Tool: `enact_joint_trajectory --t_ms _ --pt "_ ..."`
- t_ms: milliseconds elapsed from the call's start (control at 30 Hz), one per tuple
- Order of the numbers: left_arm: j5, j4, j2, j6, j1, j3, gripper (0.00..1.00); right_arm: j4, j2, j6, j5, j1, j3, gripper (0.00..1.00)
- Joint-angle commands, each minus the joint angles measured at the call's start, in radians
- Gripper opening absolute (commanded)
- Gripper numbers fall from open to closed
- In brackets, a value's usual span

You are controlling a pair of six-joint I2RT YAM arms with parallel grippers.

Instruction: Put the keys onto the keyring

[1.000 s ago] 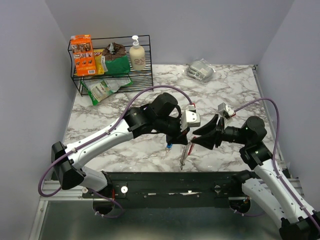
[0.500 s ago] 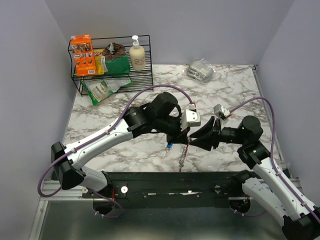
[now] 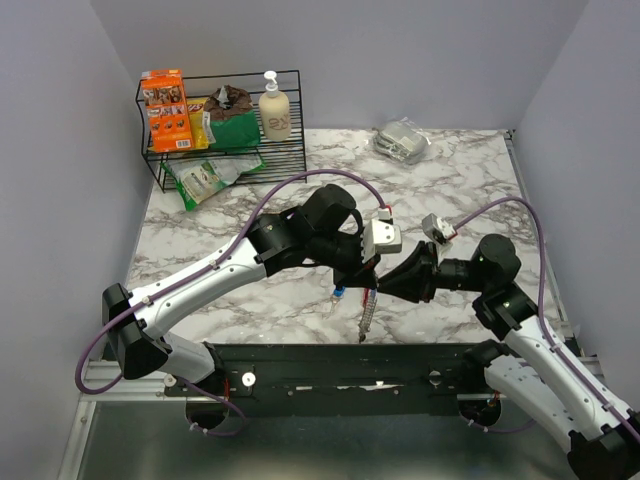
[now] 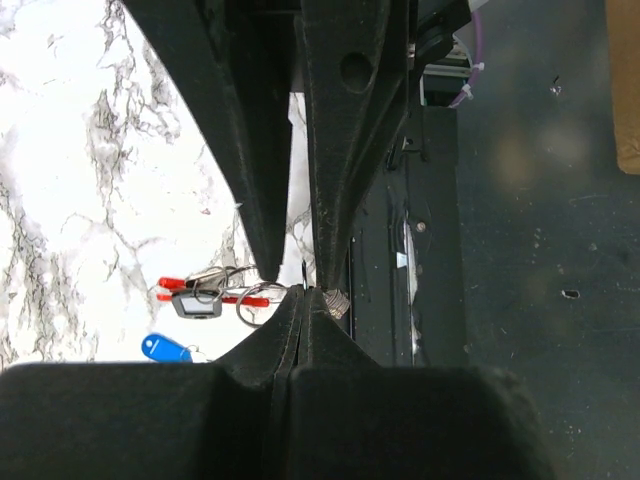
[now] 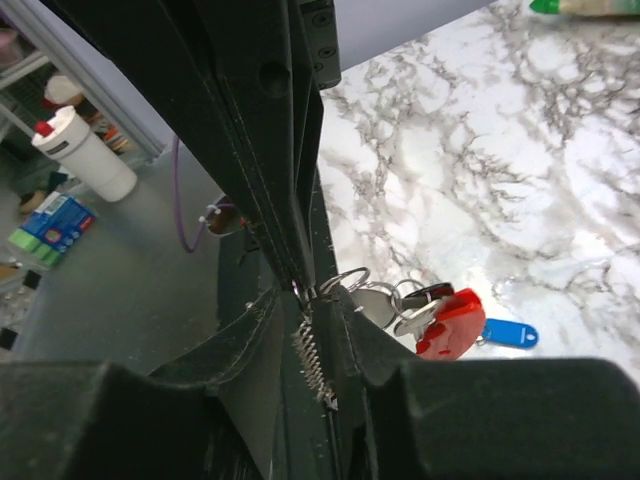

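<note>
My left gripper [image 3: 368, 270] hovers over the front middle of the table, shut on the top of the keyring [image 3: 365, 315], whose silver chain hangs below it. In the left wrist view its tips [image 4: 300, 295] pinch a thin ring, beside the red clip [image 4: 205, 290] and loose rings. The keys hang in that bunch: silver ones [image 5: 385, 303] and a blue-headed one [image 5: 510, 333]. My right gripper [image 3: 384, 285] meets the left one tip to tip. Its jaws [image 5: 308, 295] stand narrowly apart with the chain [image 5: 315, 360] between them.
A black wire rack [image 3: 285, 120] at the back left holds a soap bottle, an orange box and snack bags. A green packet [image 3: 205, 180] lies under it. A silver foil pack [image 3: 402, 140] sits back right. The black base rail [image 3: 340, 370] runs along the near edge.
My right gripper has slid left up to the left gripper, and its jaws have narrowed around the hanging chain. The left arm and the keyring have stayed put.
</note>
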Motion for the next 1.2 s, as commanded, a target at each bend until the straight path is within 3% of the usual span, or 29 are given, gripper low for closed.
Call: enact_joint_trajectory --t_ms 0,67,100,367,400,433,500,633,733,800,933,1167 --pt "0.019 0.017 -0.021 0.001 -0.014 0.036 0.00 -0.021 0.000 -0.014 0.022 0.013 -0.010 0.21" --pt "0.028 0.019 -0.021 0.000 -0.015 0.038 0.00 -0.021 0.003 -0.014 0.024 0.016 -0.007 0.11" --pt "0.031 0.019 -0.021 0.003 -0.017 0.038 0.00 -0.023 0.005 -0.014 0.024 0.018 -0.004 0.01" --pt "0.010 0.048 -0.046 -0.014 -0.019 0.004 0.01 0.010 -0.020 0.009 0.047 0.021 0.001 0.00" --pt "-0.019 0.071 -0.052 -0.023 -0.019 -0.003 0.05 0.026 -0.018 0.016 0.048 0.021 0.002 0.00" --pt "-0.045 0.085 -0.070 -0.035 -0.019 -0.020 0.16 0.036 -0.015 0.021 0.048 0.021 0.002 0.00" --pt "-0.154 0.132 -0.092 -0.074 -0.017 -0.039 0.26 0.063 -0.009 0.036 0.042 0.021 0.008 0.00" --pt "-0.314 0.197 -0.162 -0.147 -0.011 -0.083 0.56 0.036 -0.012 0.016 0.067 0.021 0.031 0.00" --pt "-0.387 0.272 -0.229 -0.227 0.009 -0.132 0.68 0.020 -0.029 -0.004 0.090 0.021 0.042 0.01" --pt "-0.389 0.354 -0.271 -0.264 0.026 -0.192 0.71 0.057 -0.041 0.019 0.102 0.021 0.030 0.00" --pt "-0.264 0.505 -0.381 -0.356 0.104 -0.305 0.73 0.199 -0.095 0.102 0.145 0.021 -0.030 0.00" --pt "0.101 0.741 -0.422 -0.419 0.150 -0.450 0.71 0.511 -0.161 0.284 0.163 0.021 -0.133 0.00"
